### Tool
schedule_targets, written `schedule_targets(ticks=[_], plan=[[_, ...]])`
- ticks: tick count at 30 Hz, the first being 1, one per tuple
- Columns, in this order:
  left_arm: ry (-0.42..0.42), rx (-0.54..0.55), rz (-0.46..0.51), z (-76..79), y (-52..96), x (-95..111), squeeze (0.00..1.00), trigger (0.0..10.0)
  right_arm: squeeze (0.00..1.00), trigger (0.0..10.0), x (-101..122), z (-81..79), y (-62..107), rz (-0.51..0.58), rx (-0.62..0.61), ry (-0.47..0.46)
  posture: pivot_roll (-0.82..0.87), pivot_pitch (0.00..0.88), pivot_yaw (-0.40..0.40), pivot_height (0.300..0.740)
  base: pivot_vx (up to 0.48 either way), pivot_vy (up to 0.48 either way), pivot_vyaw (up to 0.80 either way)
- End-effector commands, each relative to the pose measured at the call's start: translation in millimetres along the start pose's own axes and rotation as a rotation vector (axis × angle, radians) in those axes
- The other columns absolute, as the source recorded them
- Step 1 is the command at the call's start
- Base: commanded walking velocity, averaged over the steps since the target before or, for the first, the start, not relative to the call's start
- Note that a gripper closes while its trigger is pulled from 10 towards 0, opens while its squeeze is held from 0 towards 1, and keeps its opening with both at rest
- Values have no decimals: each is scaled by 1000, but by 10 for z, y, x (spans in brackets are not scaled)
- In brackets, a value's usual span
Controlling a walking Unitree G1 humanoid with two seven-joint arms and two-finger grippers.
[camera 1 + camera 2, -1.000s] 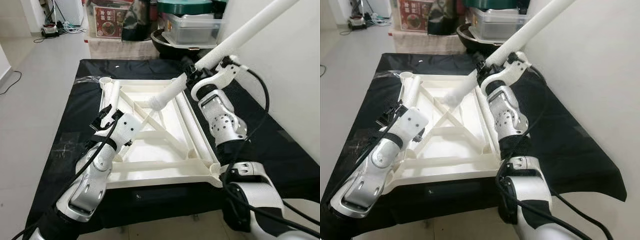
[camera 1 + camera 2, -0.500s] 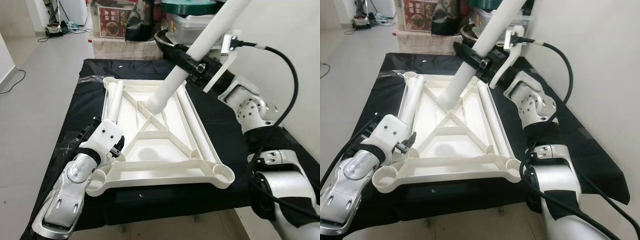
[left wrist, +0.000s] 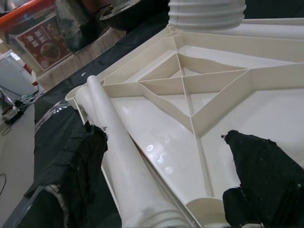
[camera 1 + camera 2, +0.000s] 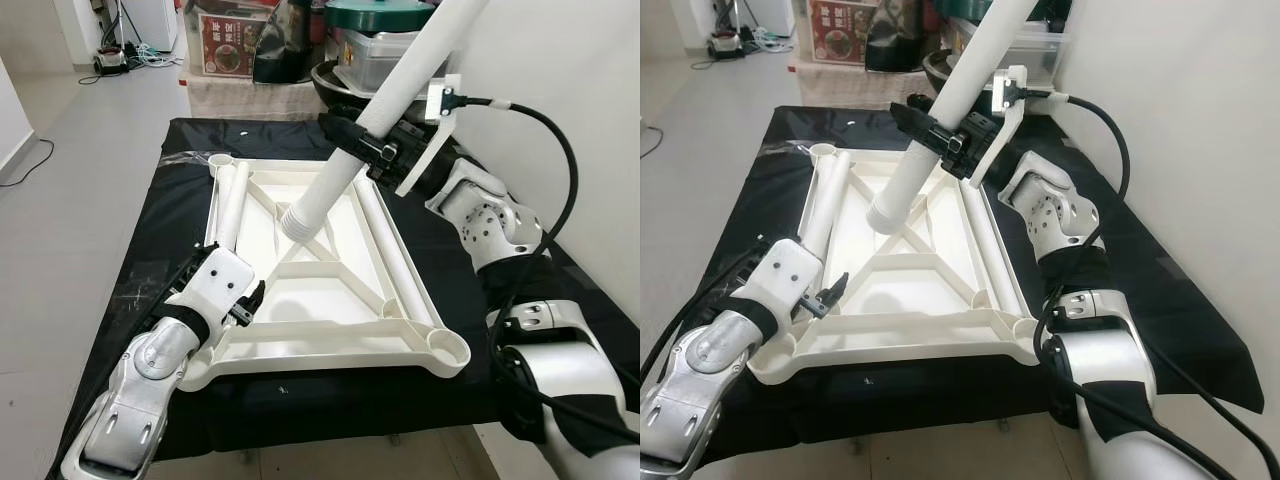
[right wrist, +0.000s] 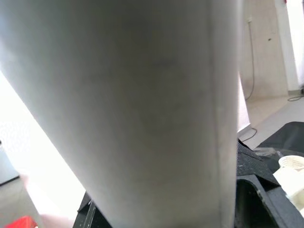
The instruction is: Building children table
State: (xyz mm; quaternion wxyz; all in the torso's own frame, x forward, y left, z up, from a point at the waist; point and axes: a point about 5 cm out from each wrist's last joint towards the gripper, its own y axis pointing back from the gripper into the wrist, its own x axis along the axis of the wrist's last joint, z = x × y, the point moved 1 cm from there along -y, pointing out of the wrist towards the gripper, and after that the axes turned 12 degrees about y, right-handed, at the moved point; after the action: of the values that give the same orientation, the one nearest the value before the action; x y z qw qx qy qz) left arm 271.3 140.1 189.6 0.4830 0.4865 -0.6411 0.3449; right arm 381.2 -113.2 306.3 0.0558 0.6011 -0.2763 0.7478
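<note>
A white plastic tabletop [image 4: 300, 300] lies upside down on a table covered in black cloth [image 4: 170, 200]. My right gripper [image 4: 358, 142] is shut on a long white table leg [image 4: 400, 90]. The leg is tilted, and its ribbed lower end [image 4: 297, 222] hovers over the tabletop's middle ribs. Two more legs lie along the tabletop's sides, one on the left [image 4: 230, 205] and one on the right [image 4: 385, 250]. My left gripper [image 4: 245, 295] is open at the near-left corner, its fingers [image 3: 85, 156] spread beside the near end of the left leg [image 3: 128, 180].
Round leg sockets sit at the far-left corner [image 4: 218, 160] and the near-right corner [image 4: 448, 350]. Behind the table stand a dark wok [image 4: 335, 85], a lidded bin [image 4: 385, 40] and a box [image 4: 228, 40]. A wall runs along the right, open floor [image 4: 80, 170] on the left.
My right arm has swung the held leg, so its lower end is now nearer and lower over the central ribs. My left gripper has moved back slightly, staying near the near-left corner.
</note>
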Motion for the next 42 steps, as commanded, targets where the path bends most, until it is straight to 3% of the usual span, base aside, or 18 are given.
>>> schedule_targets(ticks=[1, 5, 9, 10, 12, 13, 22, 28, 38, 42], plan=[[7, -16, 13, 24, 12, 18, 0, 10000, 0, 0, 42, 11, 17, 3, 11, 13, 113, 0, -119, 740, 0, 0, 0], [85, -30, 46, 57, 41, 57, 0, 10000, 0, 0, -18, -32, 89, -26, 43, 17, 111, 0, -117, 740, 0, 0, 0], [106, -21, 48, 33, 59, 52, 0, 10000, 0, 0, -54, -24, 110, -40, 18, 16, 111, 0, -117, 740, 0, 0, 0], [111, -14, 54, 18, 69, 45, 0, 10000, 0, 3098, -95, -19, 110, -43, -16, -3, 111, 0, -121, 740, 0, 0, 0], [113, -10, 60, 8, 77, 41, 0, 10000, 0, 3098, -124, -13, 108, -44, -38, -18, 111, 0, -121, 740, 0, 0, 0], [138, -5, 66, 13, 83, 43, 0, 10000, 0, 10000, -233, -75, 77, -52, -70, -45, 114, 0, -118, 740, 0, 0, 0], [177, -11, 83, 72, 104, 46, 0, 10000, 0, 10000, -390, -247, -14, -21, -156, -136, 115, 0, -118, 740, 0, 0, 0], [192, -35, 86, 135, 108, 31, 0, 10000, 0, 10000, -412, -313, -25, -16, -150, -196, 112, 0, -115, 740, 0, 0, -256], [179, -61, 83, 205, 85, 10, 0, 10000, 0, 10000, -383, -389, -27, 0, -145, -174, 106, 0, -112, 740, 0, 0, -77], [192, -71, 90, 229, 76, 12, 0, 10000, 0, 10000, -396, -431, -31, -5, -157, -175, 106, 0, -111, 740, 0, -446, 0]])
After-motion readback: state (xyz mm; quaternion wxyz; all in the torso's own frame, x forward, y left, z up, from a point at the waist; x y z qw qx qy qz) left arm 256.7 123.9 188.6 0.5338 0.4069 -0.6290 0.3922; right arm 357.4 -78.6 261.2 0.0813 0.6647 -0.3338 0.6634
